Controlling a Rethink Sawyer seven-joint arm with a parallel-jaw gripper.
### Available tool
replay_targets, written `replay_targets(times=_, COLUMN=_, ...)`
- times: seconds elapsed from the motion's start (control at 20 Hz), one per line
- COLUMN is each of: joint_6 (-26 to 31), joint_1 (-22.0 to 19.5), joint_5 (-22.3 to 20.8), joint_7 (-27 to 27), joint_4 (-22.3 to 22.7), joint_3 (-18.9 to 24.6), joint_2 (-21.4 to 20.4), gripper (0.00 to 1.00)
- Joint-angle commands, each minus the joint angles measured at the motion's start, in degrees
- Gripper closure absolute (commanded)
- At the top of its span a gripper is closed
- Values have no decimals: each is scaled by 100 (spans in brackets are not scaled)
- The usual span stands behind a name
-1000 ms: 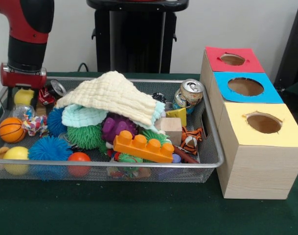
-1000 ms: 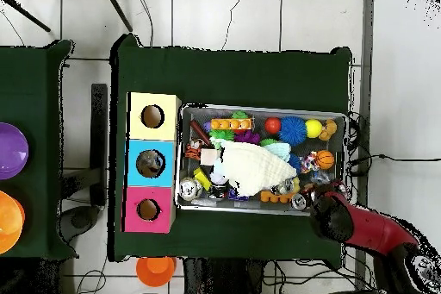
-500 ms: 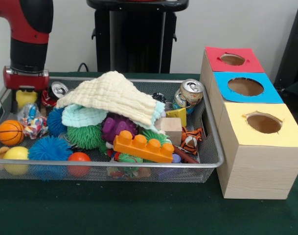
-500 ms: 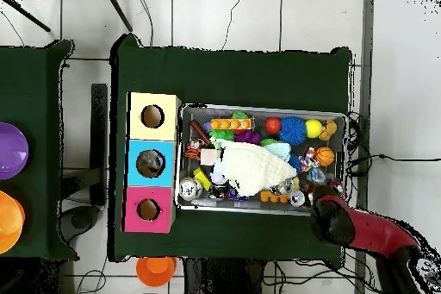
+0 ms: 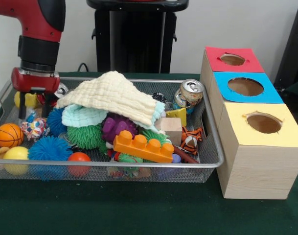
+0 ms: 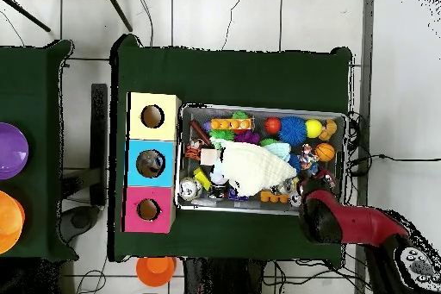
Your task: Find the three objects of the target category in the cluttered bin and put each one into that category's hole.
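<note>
My gripper (image 5: 35,104) hangs low in the wire bin's (image 5: 114,165) far left corner, open, its fingers (image 5: 22,104) straddling a clear plastic wrapper (image 5: 27,100). I cannot tell whether they touch it. A silver can (image 5: 59,88) peeks out just behind the gripper. A second can (image 5: 189,93) leans at the bin's far right end. Beside the bin stand three boxes with round holes: red (image 5: 232,58), blue (image 5: 245,86), yellow (image 5: 263,122). In the overhead view the red arm (image 6: 362,226) covers the gripper at the bin's lower right corner.
A cream cloth (image 5: 112,95) drapes over the middle pile. Around it lie an orange brick (image 5: 144,146), a wooden cube (image 5: 171,129), a purple toy (image 5: 117,126), green (image 5: 85,136) and blue (image 5: 50,148) spiky balls, a basketball (image 5: 9,135) and a red ball (image 5: 79,159).
In the front view the gripper has shifted right toward the cloth and dropped slightly. The basketball has slid a little to the left.
</note>
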Motion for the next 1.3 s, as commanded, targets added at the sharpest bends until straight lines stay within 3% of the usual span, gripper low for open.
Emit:
replay_targets(times=0.05, joint_6=-578, joint_1=206, joint_5=-433, joint_7=682, joint_4=-95, joint_3=349, joint_2=-95, gripper=0)
replay_targets(times=0.2, joint_6=-288, joint_1=77, joint_5=-560, joint_7=647, joint_4=-76, joint_3=564, joint_2=-95, gripper=0)
replay_targets(times=0.25, joint_6=6, joint_1=6, joint_5=-605, joint_7=561, joint_4=-76, joint_3=667, joint_2=-79, gripper=100)
replay_targets(times=0.4, joint_6=590, joint_1=-95, joint_5=-432, joint_7=396, joint_4=-27, joint_3=773, joint_2=-84, gripper=100)
replay_targets(times=0.45, joint_6=1001, joint_1=152, joint_5=-227, joint_7=310, joint_4=-145, joint_3=414, joint_2=-31, gripper=100)
replay_targets(times=0.55, joint_6=1139, joint_1=193, joint_5=-136, joint_7=361, joint_4=-158, joint_3=310, joint_2=5, gripper=100)
replay_targets(times=1.05, joint_6=948, joint_1=611, joint_5=-179, joint_7=823, joint_4=-166, joint_3=-280, joint_2=50, gripper=100)
replay_targets(times=1.25, joint_6=1104, joint_1=412, joint_5=-125, joint_7=685, joint_4=-117, joint_3=-14, joint_2=-46, gripper=100)
replay_targets(times=1.3, joint_6=1112, joint_1=392, joint_5=-117, joint_7=673, joint_4=-124, joint_3=22, joint_2=-57, gripper=0)
